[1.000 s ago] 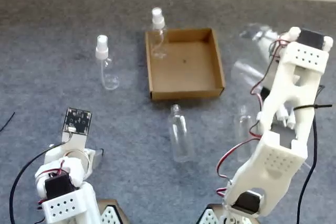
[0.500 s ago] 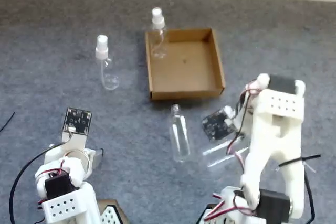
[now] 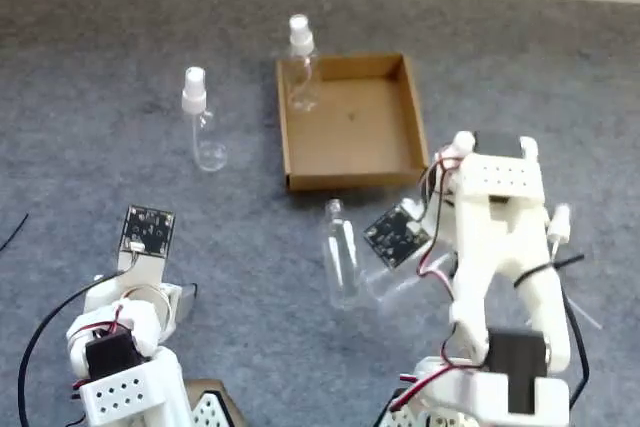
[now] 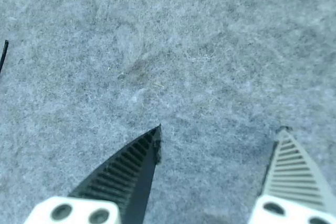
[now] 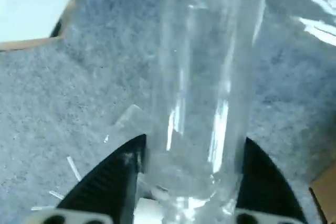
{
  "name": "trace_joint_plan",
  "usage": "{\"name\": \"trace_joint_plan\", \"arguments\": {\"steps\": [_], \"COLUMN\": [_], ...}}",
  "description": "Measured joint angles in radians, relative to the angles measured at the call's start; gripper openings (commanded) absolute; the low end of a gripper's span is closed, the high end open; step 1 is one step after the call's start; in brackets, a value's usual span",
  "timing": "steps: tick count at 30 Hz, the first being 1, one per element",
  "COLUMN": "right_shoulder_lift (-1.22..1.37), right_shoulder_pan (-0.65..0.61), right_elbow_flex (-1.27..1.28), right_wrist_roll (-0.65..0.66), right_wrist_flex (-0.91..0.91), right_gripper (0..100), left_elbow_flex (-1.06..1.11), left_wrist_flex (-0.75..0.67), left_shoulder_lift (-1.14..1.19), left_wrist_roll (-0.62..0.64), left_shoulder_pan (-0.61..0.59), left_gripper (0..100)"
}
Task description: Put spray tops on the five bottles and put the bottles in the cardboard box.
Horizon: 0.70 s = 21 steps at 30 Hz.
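Observation:
The cardboard box (image 3: 352,127) lies open at the table's middle back. One clear bottle with a white spray top (image 3: 300,62) stands in its far left corner. Another capped bottle (image 3: 200,119) stands on the carpet left of the box. A bare clear bottle (image 3: 340,252) lies in front of the box. Beside it my right gripper (image 3: 408,275) (image 5: 189,174) is opening around a clear bottle (image 5: 210,77) (image 3: 395,289) with no top, its black fingers (image 5: 113,177) on either side. My left gripper (image 4: 220,129) hovers open over bare carpet at the near left.
A loose white spray top (image 3: 557,225) lies on the carpet just right of the right arm (image 3: 495,237). A corner of the box (image 5: 37,43) is near the clear bottle in the right wrist view. The left arm (image 3: 125,317) sits at the near left edge.
The right arm has swung from the far right in toward the middle, carrying the clear bottle down beside the lying bottle. The left arm has stayed put.

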Motion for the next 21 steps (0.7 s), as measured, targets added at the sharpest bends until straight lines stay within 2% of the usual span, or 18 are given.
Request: {"name": "trace_joint_plan", "arguments": {"steps": [3, 7, 10, 12, 15, 18, 21], "right_shoulder_lift": [0.040, 0.040, 0.034, 0.018, -0.014, -0.029, -0.031], "right_shoulder_pan": [0.000, 0.000, 0.003, -0.017, -0.129, -0.304, -0.491], "right_elbow_flex": [-0.057, -0.120, -0.147, -0.170, -0.212, -0.267, -0.301], "right_wrist_roll": [0.000, -0.003, -0.138, -0.299, -0.612, -0.997, -1.402], "right_wrist_flex": [-0.017, -0.018, -0.018, -0.018, -0.021, -0.063, -0.219], "right_gripper": [42.1, 40.6, 36.6, 32.7, 29.5, 28.9, 28.9], "left_elbow_flex": [0.000, 0.000, 0.000, 0.000, 0.000, 0.000, 0.000], "left_wrist_flex": [0.000, 0.000, 0.000, 0.000, -0.006, -0.054, -0.074], "left_shoulder_lift": [0.000, 0.000, 0.000, 0.000, 0.000, 0.000, 0.000], "left_wrist_roll": [0.000, 0.000, 0.000, 0.000, 0.000, -0.003, -0.003], "left_shoulder_pan": [0.000, 0.000, 0.000, 0.000, -0.009, -0.114, -0.244], "left_gripper": [30, 30, 30, 30, 30, 30, 30]}}
